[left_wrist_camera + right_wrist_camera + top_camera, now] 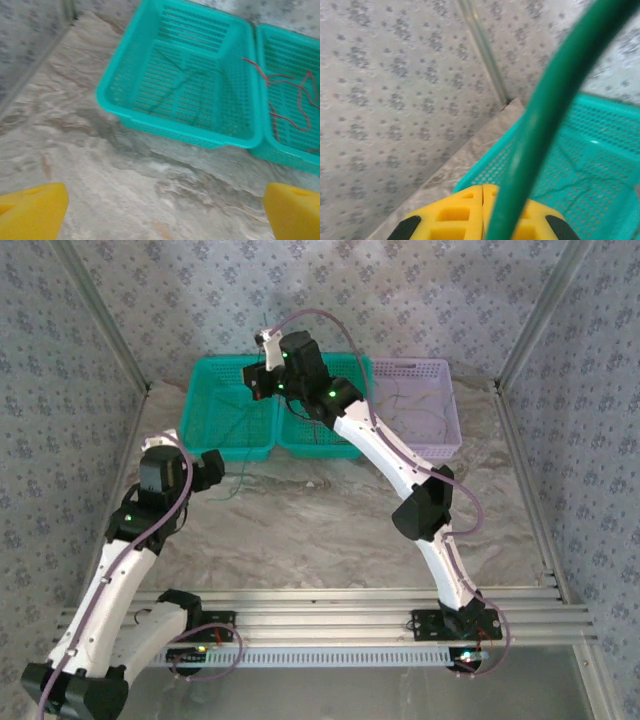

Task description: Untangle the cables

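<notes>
Marbled tabletop (300, 530); from above the cables are barely traceable. The left wrist view shows a dark green strand (170, 92) in the left teal basket (107, 95) and a red cable (255, 66) in the neighbouring basket (300, 162). The left gripper (165, 220) is spread wide. The right gripper (482, 200) is pressed together, pinching a green cable (545, 115) that is blurred and cut off at the top.

I am seeing a green cable (545, 115) rising from between the closed pads of the right tool (483, 200), blurred close to the lens. Dark green strands (172, 90) are lying loosely bent on the floor of the left teal basket (165, 131); whether they are joining the held cable I cannot tell. A red cable (295, 102) is lying in loose curves in the neighbouring teal basket (295, 157). Faint pale strands (415, 400) are lying in the lilac basket (420, 450).
</notes>
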You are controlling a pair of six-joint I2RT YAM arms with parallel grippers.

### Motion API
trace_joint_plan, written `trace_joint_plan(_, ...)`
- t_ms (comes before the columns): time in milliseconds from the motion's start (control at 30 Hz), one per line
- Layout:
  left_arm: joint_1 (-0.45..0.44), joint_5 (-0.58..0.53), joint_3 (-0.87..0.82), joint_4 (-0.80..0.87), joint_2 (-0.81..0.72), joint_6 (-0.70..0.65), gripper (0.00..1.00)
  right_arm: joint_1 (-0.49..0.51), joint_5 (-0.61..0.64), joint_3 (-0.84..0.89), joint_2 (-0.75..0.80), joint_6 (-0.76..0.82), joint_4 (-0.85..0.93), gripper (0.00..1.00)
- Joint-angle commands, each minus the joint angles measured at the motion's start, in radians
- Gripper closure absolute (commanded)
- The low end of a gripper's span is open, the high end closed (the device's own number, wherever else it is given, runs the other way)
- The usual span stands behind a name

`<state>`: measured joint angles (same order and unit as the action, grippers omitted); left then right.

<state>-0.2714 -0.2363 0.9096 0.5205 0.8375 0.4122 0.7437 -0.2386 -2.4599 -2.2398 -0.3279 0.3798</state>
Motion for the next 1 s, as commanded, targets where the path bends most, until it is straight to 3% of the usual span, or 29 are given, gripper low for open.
trace_joint_plan(0,-0.006,0.173,-0.004,-0.085,0.019,0.020,0.00,0.002,-0.179,-0.018,-0.014,-0.099,-0.030,1.00)
trace_joint_plan(267,-0.006,0.450,-0.037,-0.218,0.055,0.074,0.00,0.029,-0.241,0.015,0.027,-0.084,-0.019,1.00)
trace_joint_plan(533,-0.039,0.518,-0.038,-0.246,0.103,0.089,0.00,0.042,-0.258,0.019,0.039,-0.080,-0.021,1.00)
trace_joint_plan(700,-0.075,0.501,-0.016,-0.212,0.148,0.064,0.02,0.043,-0.264,0.018,0.044,-0.080,-0.022,1.00)
trace_joint_plan(800,-0.077,0.499,-0.008,-0.204,0.165,0.057,0.18,0.052,-0.267,0.032,0.058,-0.078,-0.030,1.00)
trace_joint_plan(967,-0.077,0.490,-0.002,-0.201,0.167,0.061,0.51,0.059,-0.259,0.080,0.088,-0.064,-0.043,1.00)
